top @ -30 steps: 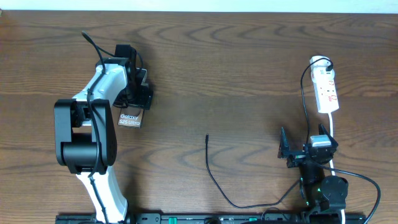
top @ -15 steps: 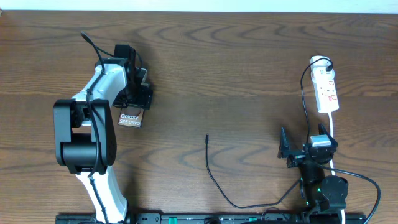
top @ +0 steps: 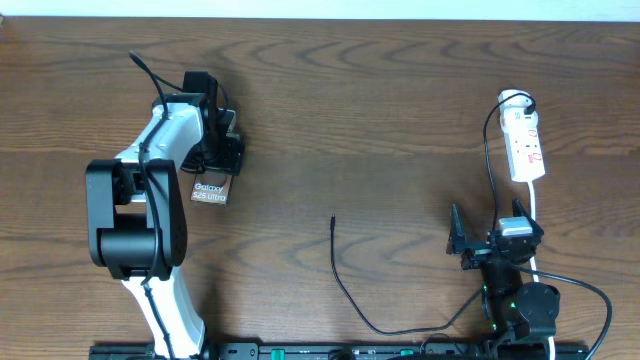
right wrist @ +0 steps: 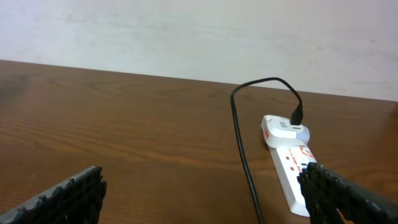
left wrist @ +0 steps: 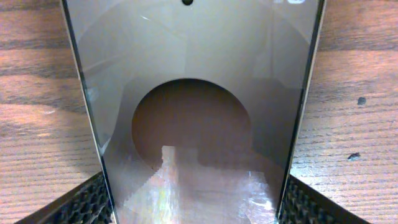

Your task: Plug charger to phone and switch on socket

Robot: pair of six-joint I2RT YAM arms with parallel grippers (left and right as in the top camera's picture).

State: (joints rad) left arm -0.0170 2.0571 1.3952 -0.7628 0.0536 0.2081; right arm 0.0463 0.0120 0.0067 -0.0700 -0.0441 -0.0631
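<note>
The phone (top: 209,190), a dark slab with white "Galaxy S25 Ultra" text, lies at the left of the table. My left gripper (top: 218,166) is closing around its far end. In the left wrist view the phone (left wrist: 193,93) fills the space between both fingers (left wrist: 84,205), with a brown oval on its face. The charger cable's plug tip (top: 333,219) lies loose at mid-table, and the thin black cable curves back toward the right arm. The white socket strip (top: 526,145) lies at the far right. My right gripper (top: 484,246) is open and empty, short of the strip (right wrist: 291,167).
The black cable (right wrist: 239,143) runs up to a white adapter (right wrist: 283,127) plugged into the strip's far end. The strip's white lead (top: 535,215) passes beside the right arm. The back table edge meets a pale wall.
</note>
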